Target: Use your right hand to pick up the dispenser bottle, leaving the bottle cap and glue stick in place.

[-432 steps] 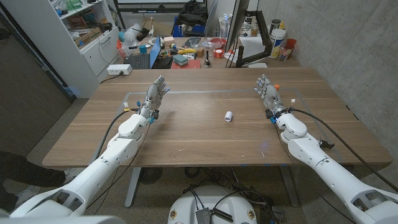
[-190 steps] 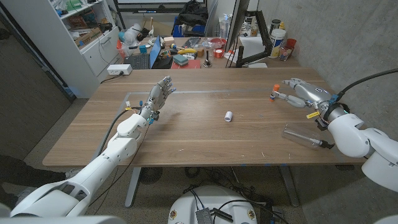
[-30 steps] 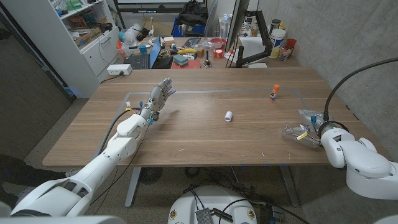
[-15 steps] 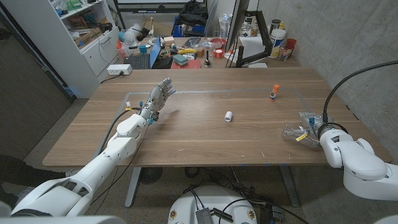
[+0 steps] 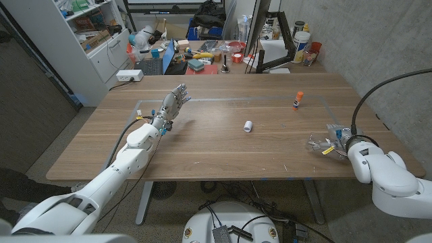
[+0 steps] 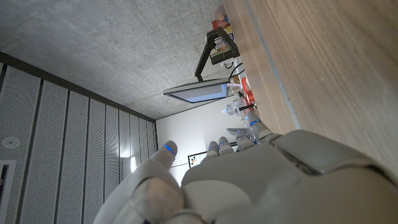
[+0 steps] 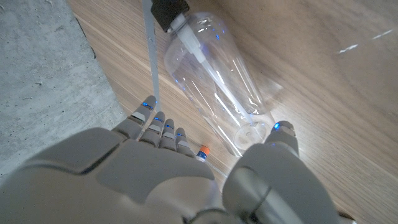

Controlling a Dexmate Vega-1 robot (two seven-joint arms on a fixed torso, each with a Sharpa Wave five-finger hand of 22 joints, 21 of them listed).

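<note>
The clear dispenser bottle (image 5: 316,143) lies on its side near the table's right front edge; the right wrist view shows its clear body (image 7: 214,81) and black pump head (image 7: 171,9). My right hand (image 5: 337,137) sits just beside it, with fingers (image 7: 155,121) along one side and the thumb (image 7: 280,134) by the bottle's base. No grip on it shows. The white bottle cap (image 5: 248,125) lies mid-table. The orange-capped glue stick (image 5: 297,100) stands farther back and is also tiny in the right wrist view (image 7: 202,151). My left hand (image 5: 173,101) is raised with fingers apart, holding nothing.
The table's right edge (image 5: 378,121) runs close behind my right hand. A black monitor stand (image 5: 270,61) and clutter sit beyond the far edge. Pale tape lines (image 5: 223,100) cross the wood. The left wrist view looks past the palm of my left hand (image 6: 261,180) along the tabletop (image 6: 323,62).
My right hand has moved well toward the table's right edge and come down beside the bottle, which lies where it was. Left arm, cap and glue stick are unmoved.
</note>
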